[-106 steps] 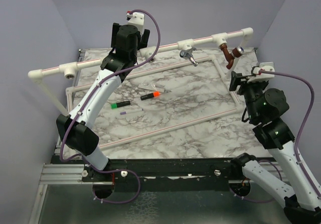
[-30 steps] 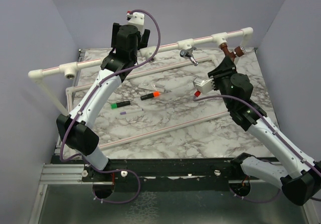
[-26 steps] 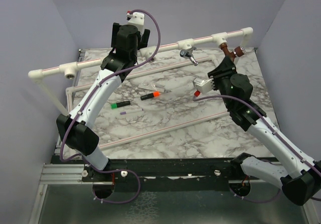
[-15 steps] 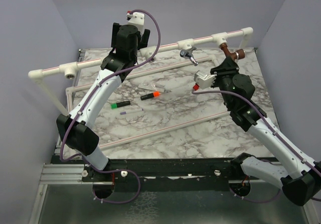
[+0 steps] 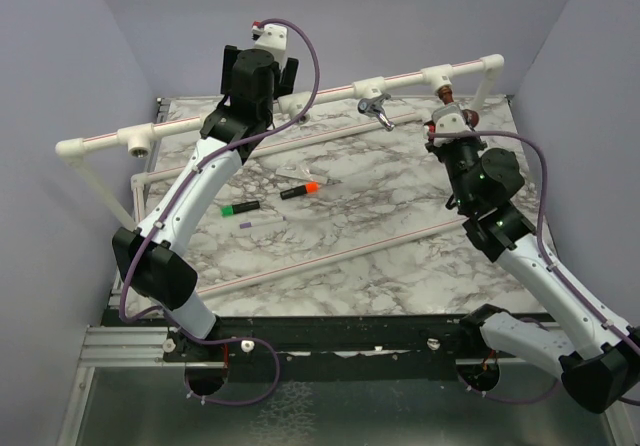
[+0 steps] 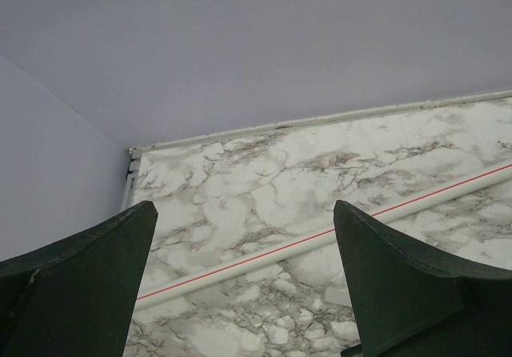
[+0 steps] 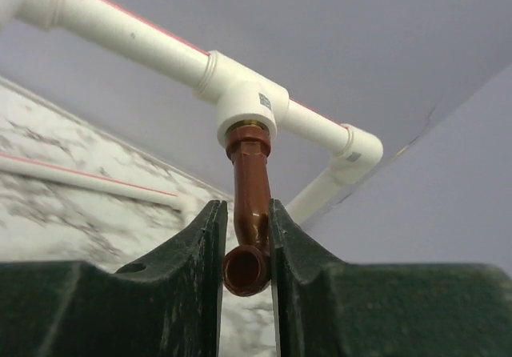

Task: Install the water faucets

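A copper-coloured water faucet (image 7: 250, 213) hangs from a white tee fitting (image 7: 246, 101) on the raised pipe at the back right. My right gripper (image 7: 246, 206) is shut on its spout from both sides. From above, the right gripper (image 5: 447, 116) sits just under that faucet (image 5: 443, 92). A chrome water faucet (image 5: 375, 109) hangs from the neighbouring tee to the left. My left gripper (image 6: 244, 206) stands open over bare marble at the back left, high by the pipe (image 5: 262, 61), with nothing between its fingers.
The raised white pipe rail (image 5: 200, 121) crosses the back, with an open tee (image 5: 137, 144) at its left end. Thin red-lined pipes (image 6: 320, 237) lie on the marble table (image 5: 380, 256). An orange-capped marker (image 5: 300, 190) and a green-capped marker (image 5: 240, 208) lie mid-table. Walls stand close around.
My right arm has moved a short way level at the back right, turned its wrist and closed its jaws on the copper faucet. The left arm has not moved.
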Controlling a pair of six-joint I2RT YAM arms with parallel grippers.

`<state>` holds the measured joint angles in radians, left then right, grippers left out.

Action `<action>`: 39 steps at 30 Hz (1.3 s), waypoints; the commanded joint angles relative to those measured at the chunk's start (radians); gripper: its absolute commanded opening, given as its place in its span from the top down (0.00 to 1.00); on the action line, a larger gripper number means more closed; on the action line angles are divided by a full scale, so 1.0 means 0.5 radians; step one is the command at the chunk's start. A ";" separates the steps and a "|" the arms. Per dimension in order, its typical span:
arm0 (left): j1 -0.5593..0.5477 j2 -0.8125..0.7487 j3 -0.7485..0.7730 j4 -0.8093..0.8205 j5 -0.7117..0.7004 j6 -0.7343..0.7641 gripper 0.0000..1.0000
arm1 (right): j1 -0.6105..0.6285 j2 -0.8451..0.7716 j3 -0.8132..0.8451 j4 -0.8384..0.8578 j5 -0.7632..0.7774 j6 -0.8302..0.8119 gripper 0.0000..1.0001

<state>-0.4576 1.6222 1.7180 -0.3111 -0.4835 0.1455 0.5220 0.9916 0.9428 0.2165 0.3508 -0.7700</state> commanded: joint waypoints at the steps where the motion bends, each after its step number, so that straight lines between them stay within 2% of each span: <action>1: -0.103 0.121 -0.101 -0.182 0.234 -0.128 0.07 | 0.027 0.059 0.057 0.156 -0.140 0.897 0.99; 9: -0.103 0.120 -0.104 -0.182 0.243 -0.129 0.07 | 0.027 0.099 0.197 0.121 0.015 1.721 0.99; 13: -0.103 0.121 -0.103 -0.182 0.244 -0.134 0.07 | 0.027 0.106 0.269 0.047 0.048 1.984 0.99; 16: -0.103 0.120 -0.105 -0.182 0.246 -0.133 0.07 | 0.027 0.084 0.303 0.026 0.052 2.011 0.99; 20: -0.103 0.121 -0.104 -0.182 0.246 -0.135 0.07 | 0.027 0.038 0.339 -0.035 0.096 1.956 0.91; 28: -0.103 0.121 -0.100 -0.182 0.249 -0.137 0.07 | 0.027 -0.102 0.387 -0.216 0.134 1.686 0.57; 33: -0.103 0.122 -0.100 -0.182 0.252 -0.136 0.07 | 0.027 -0.165 0.435 -0.384 0.029 1.281 0.38; 39: -0.103 0.120 -0.099 -0.182 0.251 -0.137 0.07 | 0.027 -0.249 0.405 -0.618 -0.155 0.724 0.24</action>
<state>-0.4587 1.6222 1.7180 -0.3130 -0.4816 0.1432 0.5316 0.8898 1.1446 0.0311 0.3550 -0.1722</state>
